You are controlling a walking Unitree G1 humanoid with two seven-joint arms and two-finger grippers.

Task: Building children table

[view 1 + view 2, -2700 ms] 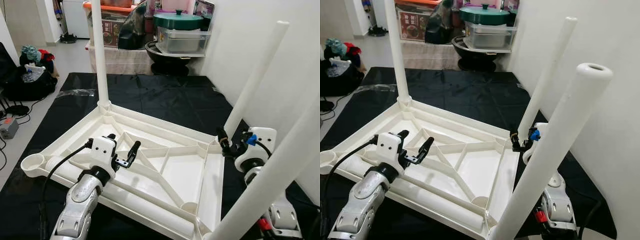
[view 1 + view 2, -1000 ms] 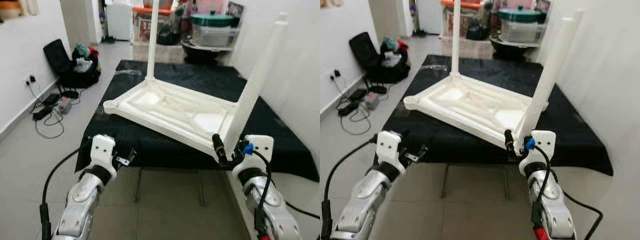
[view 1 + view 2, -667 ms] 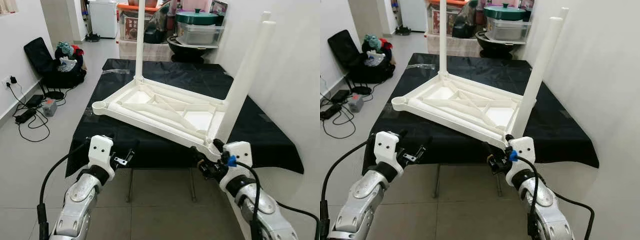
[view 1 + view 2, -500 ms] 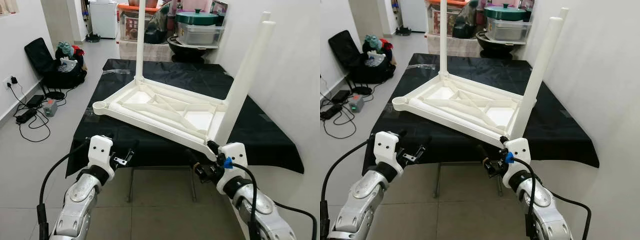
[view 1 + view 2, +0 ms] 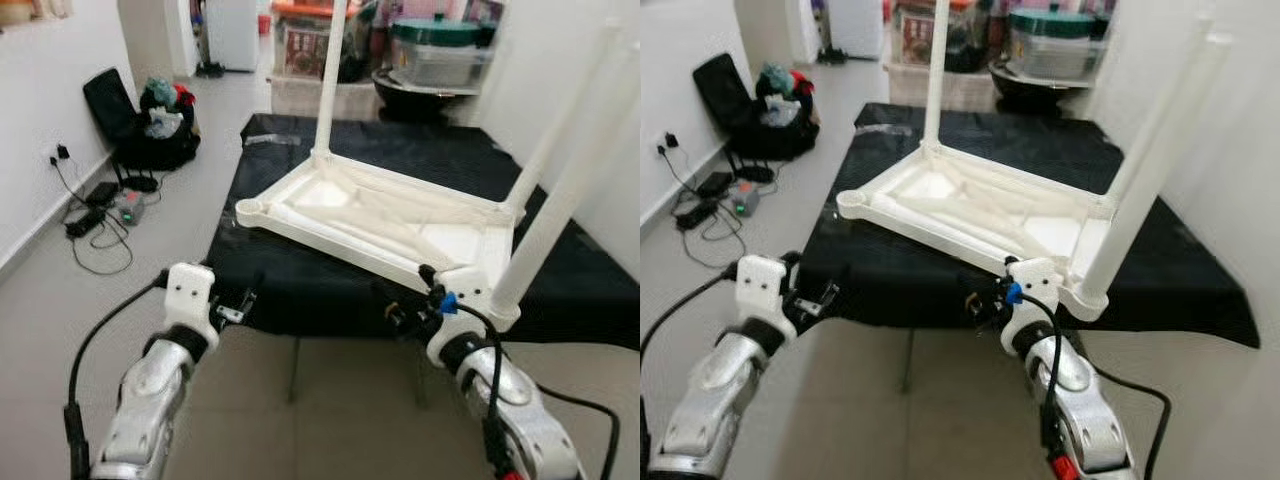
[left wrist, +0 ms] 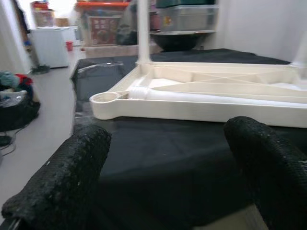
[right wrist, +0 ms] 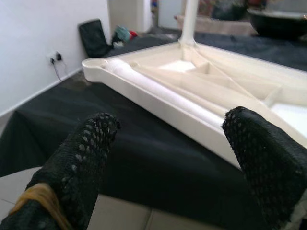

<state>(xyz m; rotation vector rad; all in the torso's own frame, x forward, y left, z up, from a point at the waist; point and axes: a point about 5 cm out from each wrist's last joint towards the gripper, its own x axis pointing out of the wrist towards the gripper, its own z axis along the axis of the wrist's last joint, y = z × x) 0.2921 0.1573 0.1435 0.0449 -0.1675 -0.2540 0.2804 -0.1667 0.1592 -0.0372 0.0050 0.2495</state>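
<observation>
I read this as the stage of fitting the last leg, with both grippers empty and held off the near edge of the work table (image 5: pixel 300 285). The left gripper (image 5: pixel 243 300) hangs above the level of that edge toward the near left corner, its fingers (image 6: pixel 62 177) spread wide on nothing; the right gripper (image 5: pixel 400 312) sits above the level of the near edge, its fingers (image 7: pixel 76 158) equally wide apart. The children's table top (image 5: pixel 390 225) lies upside down across the middle of the black cloth (image 5: pixel 580 290), ribs upward. Three white legs stand in its corner sockets: one at the far left (image 5: pixel 328 85), two on the right side (image 5: pixel 565 185). The near-left socket (image 5: pixel 250 209) is open, and a loose white leg (image 6: pixel 206 97) lies along the near rail beside it. To do this well, I would take that leg near one end, raise it upright, and seat it squarely in the open socket while steadying the top. Around the room: grey tiled floor (image 5: pixel 60 300), a black bag (image 5: pixel 150 125) with cables by the left wall, stacked containers (image 5: pixel 440 50) beyond.
</observation>
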